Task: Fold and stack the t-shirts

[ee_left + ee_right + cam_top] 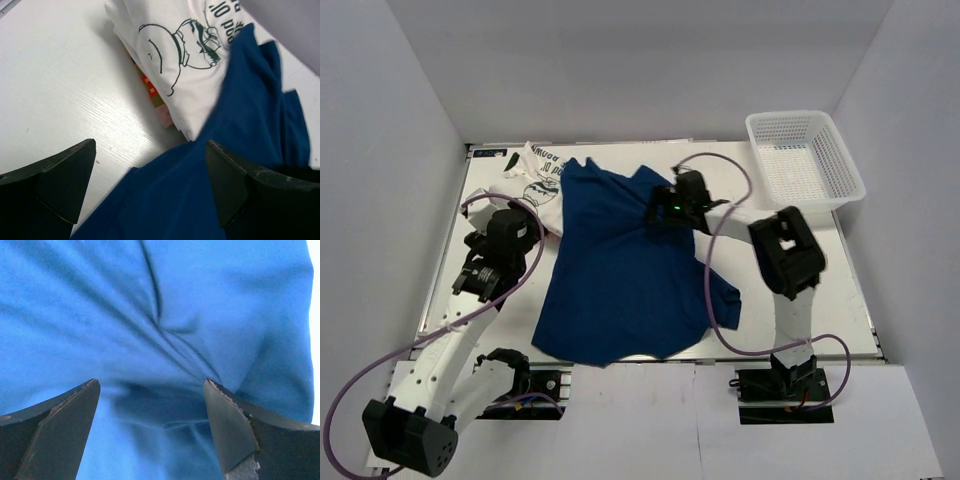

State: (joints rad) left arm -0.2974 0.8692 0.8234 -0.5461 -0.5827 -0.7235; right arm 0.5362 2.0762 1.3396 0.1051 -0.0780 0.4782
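Note:
A large navy-blue t-shirt [625, 270] lies spread and rumpled across the middle of the table. A folded white t-shirt [535, 180] with a cartoon graphic and dark lettering lies at the back left, its right edge under the blue one. My left gripper [492, 272] is open well above the blue shirt's left edge [190, 190], with the white shirt [185, 55] ahead of it. My right gripper [660, 212] is open, low over the blue shirt's upper part [160, 325], its fingers astride a wrinkle.
A white plastic mesh basket [805, 160] stands at the back right, on the table's corner. Bare white tabletop [55, 85] lies left of the shirts. Something red and orange [150, 90] peeks from under the white shirt. Grey walls enclose the table.

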